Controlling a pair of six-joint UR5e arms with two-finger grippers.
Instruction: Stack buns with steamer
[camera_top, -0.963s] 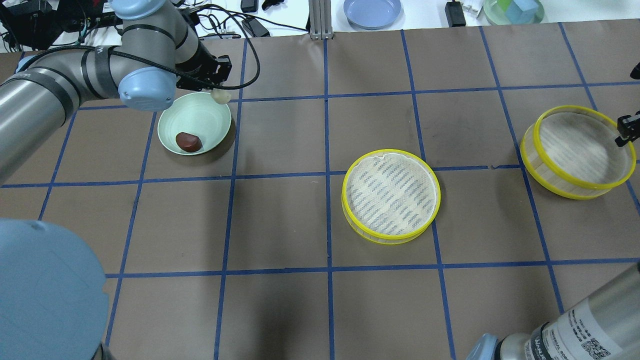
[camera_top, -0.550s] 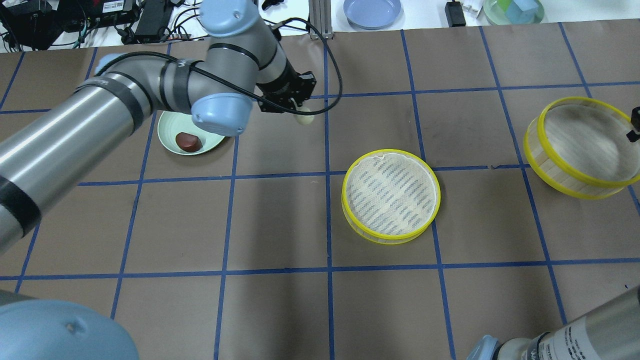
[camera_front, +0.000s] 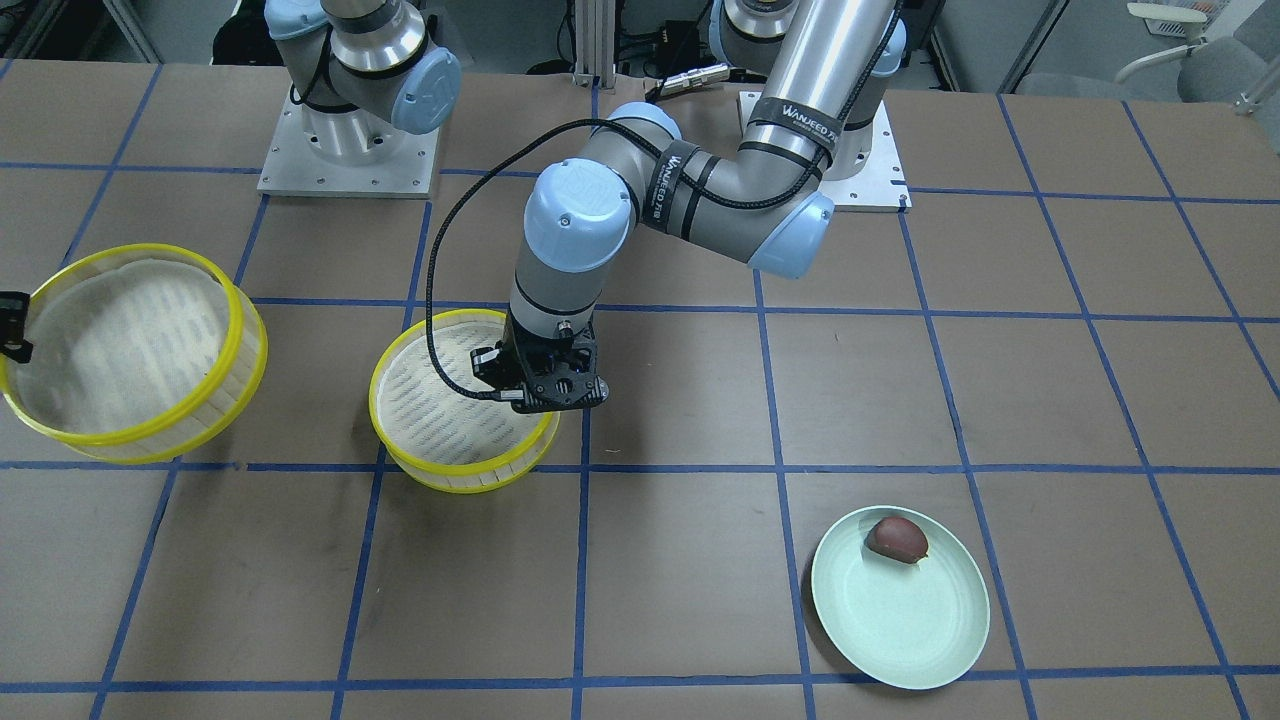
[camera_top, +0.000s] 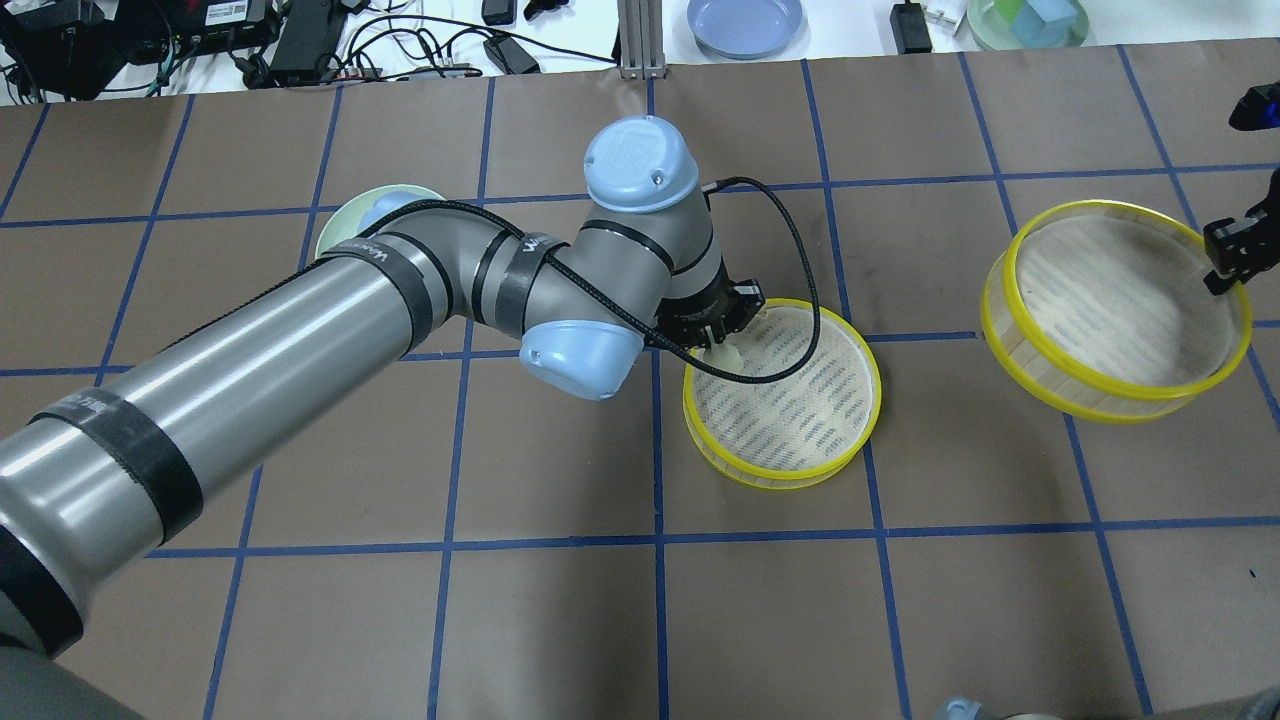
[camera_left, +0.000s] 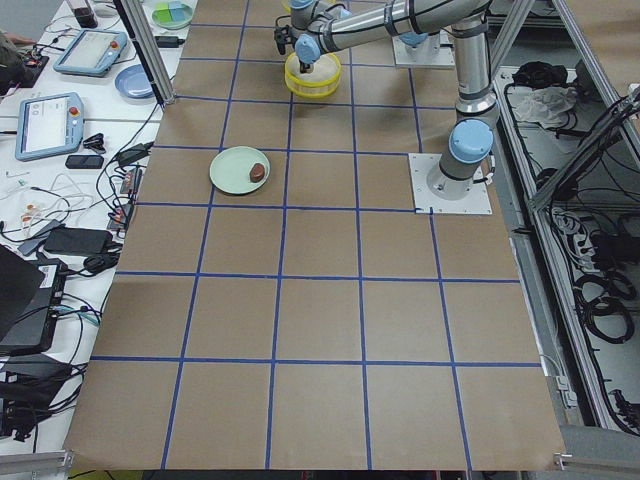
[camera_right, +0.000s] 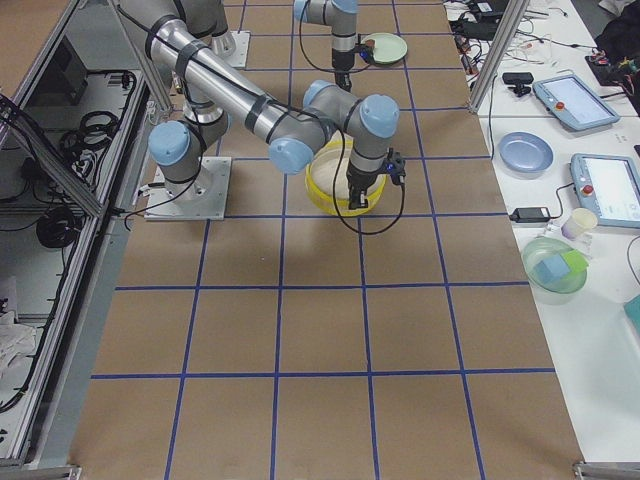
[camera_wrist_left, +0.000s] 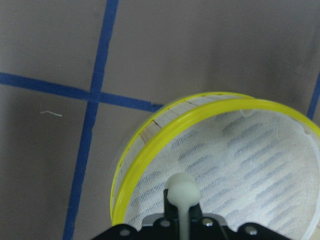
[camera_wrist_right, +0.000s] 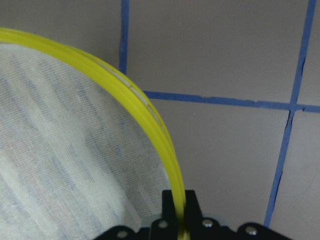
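My left gripper (camera_top: 722, 343) is shut on the pale cream bun (camera_wrist_left: 182, 192) and holds it just above the left inner edge of the middle steamer tier (camera_top: 800, 400), which rests flat on the table. In the front view the gripper (camera_front: 545, 398) hides the bun. The reddish-brown bun (camera_front: 897, 537) lies on the pale green plate (camera_front: 900, 610). My right gripper (camera_top: 1225, 265) is shut on the yellow rim (camera_wrist_right: 150, 120) of the second steamer tier (camera_top: 1110, 290) and holds it tilted at the table's right side.
My left arm crosses over the green plate (camera_top: 370, 200) in the overhead view and hides the brown bun there. Beyond the table's far edge are a blue plate (camera_top: 745, 22), a green bowl of blocks (camera_top: 1028, 22), cables and a metal post (camera_top: 635, 40).
My left gripper carried the cream bun from beside the green plate rightward to over the middle tier. My right gripper shifted the second tier leftward.
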